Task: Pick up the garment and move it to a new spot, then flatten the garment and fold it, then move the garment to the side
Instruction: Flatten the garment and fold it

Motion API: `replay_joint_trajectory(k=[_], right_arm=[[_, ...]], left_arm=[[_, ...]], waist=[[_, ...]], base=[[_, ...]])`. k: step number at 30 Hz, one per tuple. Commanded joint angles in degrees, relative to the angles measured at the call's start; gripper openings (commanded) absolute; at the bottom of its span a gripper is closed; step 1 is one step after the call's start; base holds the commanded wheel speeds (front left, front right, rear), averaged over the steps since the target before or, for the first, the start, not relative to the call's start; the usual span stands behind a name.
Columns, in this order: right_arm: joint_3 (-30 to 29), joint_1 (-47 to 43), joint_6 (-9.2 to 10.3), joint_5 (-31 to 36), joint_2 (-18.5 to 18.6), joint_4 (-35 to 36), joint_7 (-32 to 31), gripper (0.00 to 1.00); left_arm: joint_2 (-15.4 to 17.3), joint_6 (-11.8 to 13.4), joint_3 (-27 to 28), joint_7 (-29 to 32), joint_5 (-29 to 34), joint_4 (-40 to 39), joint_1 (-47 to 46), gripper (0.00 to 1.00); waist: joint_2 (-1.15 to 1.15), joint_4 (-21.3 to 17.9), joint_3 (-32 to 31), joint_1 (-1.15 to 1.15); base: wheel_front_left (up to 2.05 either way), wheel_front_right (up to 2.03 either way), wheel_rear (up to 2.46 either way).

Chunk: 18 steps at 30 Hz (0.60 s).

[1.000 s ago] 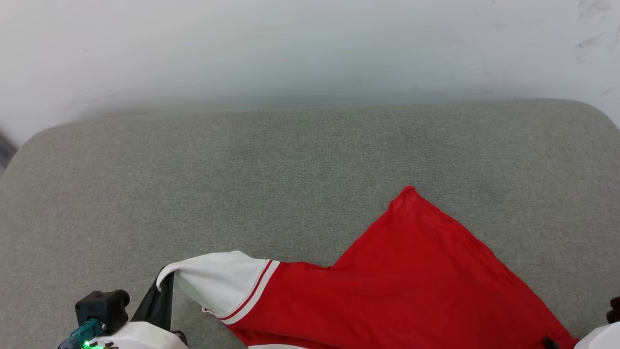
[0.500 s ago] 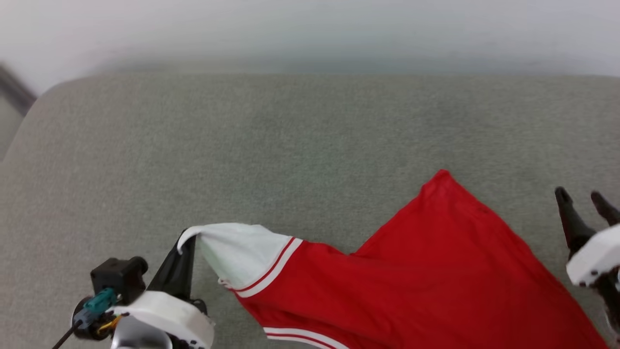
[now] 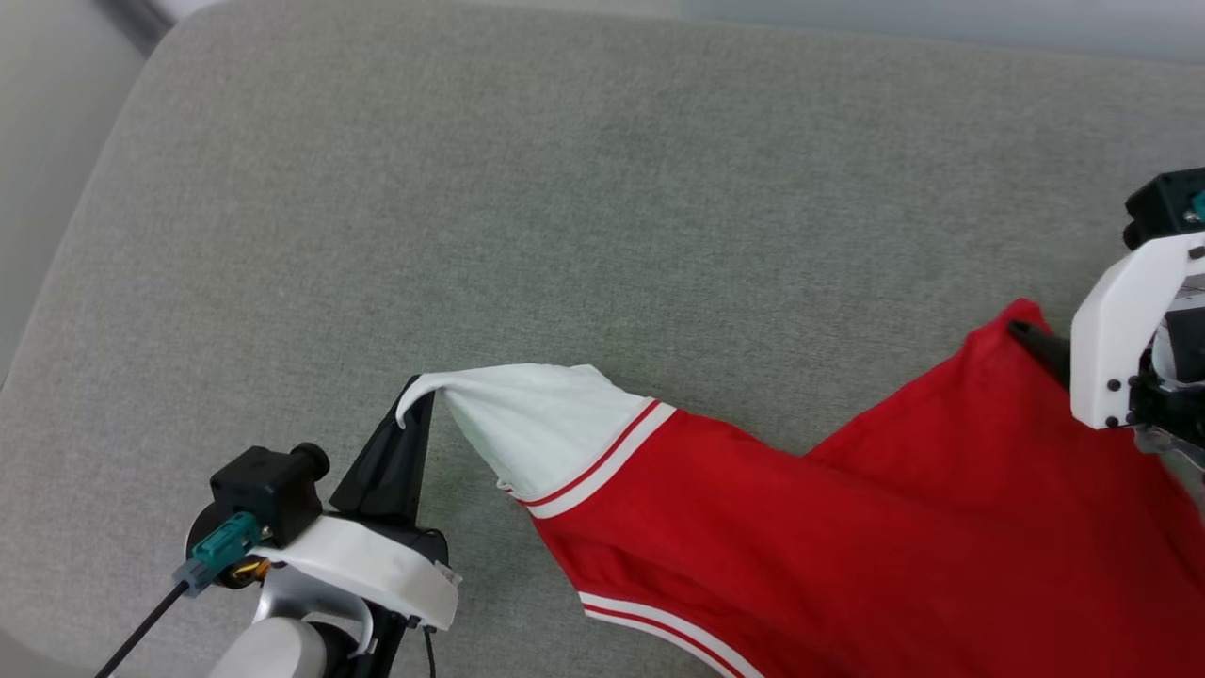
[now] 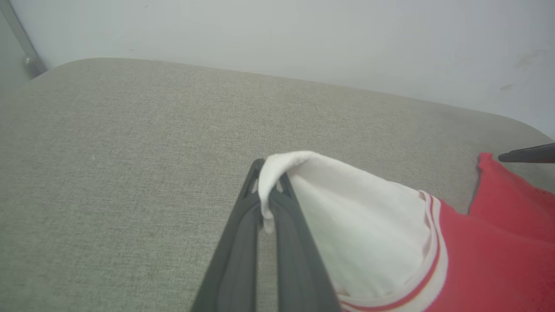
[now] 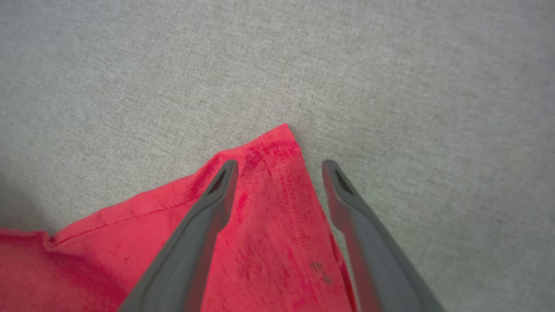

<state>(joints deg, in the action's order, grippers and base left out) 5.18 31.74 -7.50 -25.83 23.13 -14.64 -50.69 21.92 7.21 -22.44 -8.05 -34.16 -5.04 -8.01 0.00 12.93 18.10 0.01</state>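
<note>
The garment (image 3: 847, 537), red with a white sleeve and red-white trim, lies spread on the grey cushion (image 3: 565, 207). My left gripper (image 3: 409, 400) is shut on the tip of the white sleeve (image 4: 347, 234), pinching the cloth between its dark fingers (image 4: 243, 242) and lifting it slightly. My right gripper (image 5: 279, 167) is open and hovers over the garment's red corner (image 5: 277, 143); one finger sits over the cloth, the other over the cushion just beside the edge. In the head view its white housing (image 3: 1125, 330) stands at the right edge, above that corner (image 3: 1021, 315).
The grey cushion reaches far to the left and back, with a rounded far-left corner (image 3: 160, 56). A pale wall (image 4: 303, 34) rises behind it. A dark bar (image 4: 19, 39) stands at the far left beside the cushion.
The head camera has tilted down, so the whole picture has shifted. My right gripper has opened wide and come in over the red corner. The left keeps its hold on the sleeve.
</note>
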Motion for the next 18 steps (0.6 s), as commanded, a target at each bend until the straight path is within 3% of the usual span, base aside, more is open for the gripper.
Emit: replay_joint_trajectory(k=[1, 10, 11, 12, 13, 18], right_arm=[[0.73, 1.12, 0.02, -0.1, 0.15, -0.64, -1.17, 1.0], [1.99, -1.57, 0.03, 0.44, -1.65, -10.81, -11.39, 1.0], [1.94, -1.98, 0.05, 0.75, -1.67, -11.67, -12.05, 0.65], [1.98, -2.24, 0.05, 0.92, -1.83, -12.33, -12.38, 0.37], [1.97, -2.2, 0.05, 0.79, -1.99, -12.82, -12.51, 0.0], [2.05, 0.03, 0.03, 0.74, -2.35, -12.88, -9.56, 0.0]], left_arm=[[-0.26, -0.19, -0.09, -0.42, -0.16, 0.25, -1.1, 0.0], [-1.2, -1.34, -1.14, -1.4, -0.26, 2.52, -2.75, 0.0], [-1.24, -1.42, -1.17, -1.4, -0.3, 2.7, -2.84, 0.0], [-1.27, -1.46, -1.26, -1.44, -0.28, 2.87, -2.9, 0.0], [-1.29, -1.57, -1.35, -1.46, -0.33, 3.03, -2.97, 0.0], [-1.06, -1.54, -1.44, -1.28, -0.76, 3.85, -2.66, 0.0]], waist=[[0.0, 1.42, 1.71, -0.01], [0.0, 2.51, 2.92, -0.01], [0.0, 2.48, 2.9, -0.01], [0.0, 2.46, 2.82, -0.01], [0.0, 2.45, 2.74, -0.01], [0.0, 1.9, 1.46, -0.01]], base=[[0.0, 0.0, 0.0], [0.0, 0.0, 0.0], [0.0, 0.0, 0.0], [0.0, 0.0, 0.0], [0.0, 0.0, 0.0], [0.0, 0.0, 0.0]])
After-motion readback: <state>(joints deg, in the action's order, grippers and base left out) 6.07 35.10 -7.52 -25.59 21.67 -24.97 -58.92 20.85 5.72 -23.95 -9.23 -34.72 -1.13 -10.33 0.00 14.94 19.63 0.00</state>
